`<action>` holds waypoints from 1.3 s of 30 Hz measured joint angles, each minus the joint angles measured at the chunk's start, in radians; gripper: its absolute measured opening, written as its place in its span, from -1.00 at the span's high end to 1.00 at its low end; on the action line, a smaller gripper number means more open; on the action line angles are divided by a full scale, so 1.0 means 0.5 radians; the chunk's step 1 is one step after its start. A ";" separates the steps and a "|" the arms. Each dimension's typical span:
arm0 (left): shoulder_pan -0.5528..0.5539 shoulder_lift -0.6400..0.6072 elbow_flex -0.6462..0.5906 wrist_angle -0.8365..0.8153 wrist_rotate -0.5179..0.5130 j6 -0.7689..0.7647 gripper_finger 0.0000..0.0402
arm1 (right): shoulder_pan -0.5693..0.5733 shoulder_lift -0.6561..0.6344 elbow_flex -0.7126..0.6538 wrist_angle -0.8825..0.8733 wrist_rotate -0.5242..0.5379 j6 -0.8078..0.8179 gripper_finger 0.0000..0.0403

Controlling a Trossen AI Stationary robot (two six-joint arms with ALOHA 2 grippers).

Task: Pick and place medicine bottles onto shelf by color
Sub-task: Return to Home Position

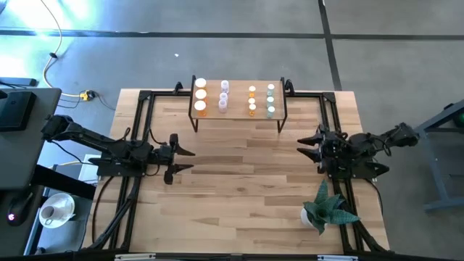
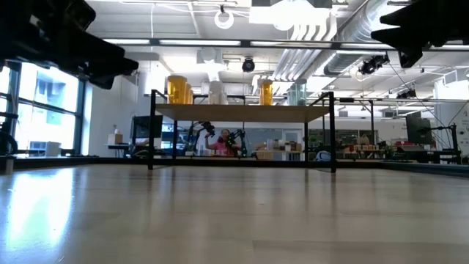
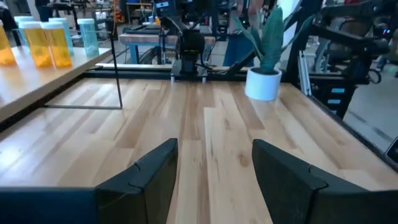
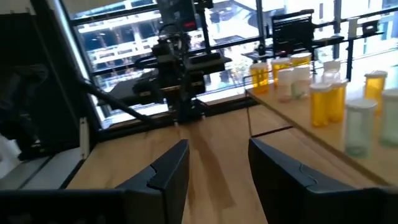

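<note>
Bottles [image 1: 201, 94] stand in sorted rows on shelf [image 1: 238, 103], 12 o'clock. Left gripper [image 1: 185, 160] at 9, right gripper [image 1: 305, 147] at 3; both part open, empty. Risk: right arm swinging home could clip plant [image 1: 328, 209], 5 o'clock.

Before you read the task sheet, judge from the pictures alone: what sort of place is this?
Most likely a robotics lab in an open industrial hall. It has exposed ceiling ducts overhead, a bare concrete floor, and a black-framed wooden table over which the left gripper and right gripper hang.
</note>
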 joint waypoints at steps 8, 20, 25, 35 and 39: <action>0.085 0.000 -0.029 0.050 -0.017 0.152 0.03 | 0.102 -0.251 -0.236 0.104 0.003 -0.003 0.23; 0.502 0.002 -0.150 0.245 0.422 -0.084 0.03 | 0.119 -0.289 -0.364 0.050 0.085 -0.005 0.23; 0.607 -0.057 -0.148 0.282 0.499 -0.128 0.03 | 0.118 -0.288 -0.365 0.037 0.151 0.000 0.23; 0.834 -0.441 -0.146 0.239 0.658 -0.128 0.03 | 0.116 -0.287 -0.365 -0.022 0.358 -0.068 0.23; 0.914 -0.595 -0.146 0.155 0.738 -0.127 0.03 | 0.116 -0.284 -0.365 -0.080 0.356 -0.178 0.23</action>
